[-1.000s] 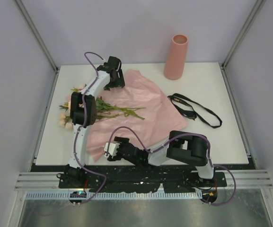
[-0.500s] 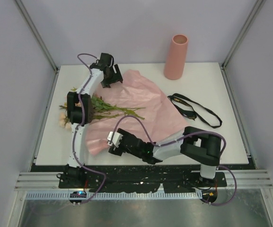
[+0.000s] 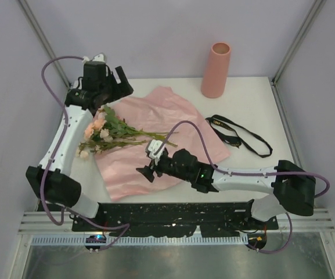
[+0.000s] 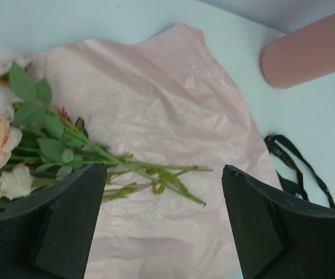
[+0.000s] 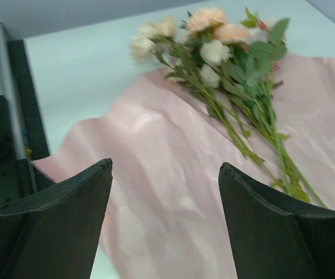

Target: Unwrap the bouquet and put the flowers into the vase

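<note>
Flowers (image 3: 110,131) lie loose on the opened pink paper sheet (image 3: 173,113), left part of bench (image 3: 254,104); heads left, stems right. Vase (image 3: 216,70) upright at far edge, well apart. Left gripper (image 4: 162,171) spread wide above the blooms, empty. Right gripper (image 5: 164,165) spread wide over the paper's near edge, empty. Black ribbon (image 3: 240,136) lies right of the paper.

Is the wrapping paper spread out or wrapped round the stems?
Spread out: the pink paper lies as a flat sheet, the flowers lie loose across it with bare stems, and the black ribbon lies untied beside it.
</note>
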`<state>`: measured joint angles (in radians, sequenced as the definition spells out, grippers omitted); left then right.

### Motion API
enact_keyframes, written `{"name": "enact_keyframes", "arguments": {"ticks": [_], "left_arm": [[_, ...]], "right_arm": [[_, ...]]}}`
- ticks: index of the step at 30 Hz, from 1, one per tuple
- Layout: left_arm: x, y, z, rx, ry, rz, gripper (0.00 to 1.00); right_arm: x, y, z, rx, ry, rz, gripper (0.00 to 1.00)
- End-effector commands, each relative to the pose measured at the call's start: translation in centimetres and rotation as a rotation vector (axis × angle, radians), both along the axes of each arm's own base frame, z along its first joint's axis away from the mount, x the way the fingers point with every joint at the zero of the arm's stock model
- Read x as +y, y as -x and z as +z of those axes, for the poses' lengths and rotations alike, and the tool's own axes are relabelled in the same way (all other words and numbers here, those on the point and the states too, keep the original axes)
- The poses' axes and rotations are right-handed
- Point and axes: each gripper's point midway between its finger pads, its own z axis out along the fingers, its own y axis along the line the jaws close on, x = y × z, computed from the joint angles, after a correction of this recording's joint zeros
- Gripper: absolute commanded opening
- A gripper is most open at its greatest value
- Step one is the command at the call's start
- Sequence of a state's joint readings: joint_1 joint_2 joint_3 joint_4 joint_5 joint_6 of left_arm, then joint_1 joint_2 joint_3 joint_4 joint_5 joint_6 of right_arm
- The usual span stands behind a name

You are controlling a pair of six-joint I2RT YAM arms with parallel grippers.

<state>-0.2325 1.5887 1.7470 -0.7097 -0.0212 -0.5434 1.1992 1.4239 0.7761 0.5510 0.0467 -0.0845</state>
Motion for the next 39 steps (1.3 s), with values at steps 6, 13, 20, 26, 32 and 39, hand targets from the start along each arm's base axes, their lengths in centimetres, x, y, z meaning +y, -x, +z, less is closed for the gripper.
{"name": "enact_keyframes", "arguments": {"ticks": [6, 13, 20, 26, 32, 39], "left_arm": [[1.0, 13.4, -12.7, 0.247, 0.04, -0.068, 0.86], [1.4, 20.4, -15.1, 0.153, 0.032, -0.214, 0.85], [-0.1, 23.5, -11.9, -0.033, 0.137, -0.312, 0.86], [1.6, 25.4, -9.4, -0.135, 0.007, -0.342, 0.87], [3.6, 25.2, -9.6, -0.212, -0.039, -0.237, 0.87], [4.2, 25.0, -9.9, -0.208, -0.052, -0.198, 0.87]], "right_arm": [[-2.3, -11.1, -3.9, 0.124, 0.115, -0.162, 0.71], [0.8, -15.7, -5.1, 0.181, 0.234, -0.219, 0.56], [2.9, -18.5, -8.4, 0.251, 0.306, -0.255, 0.56], [3.3, -20.5, -10.6, 0.285, 0.35, -0.339, 0.55], [3.5, -21.3, -12.3, 0.302, 0.394, -0.371, 0.55], [3.2, -22.1, -12.5, 0.279, 0.413, -0.405, 0.55]]}}
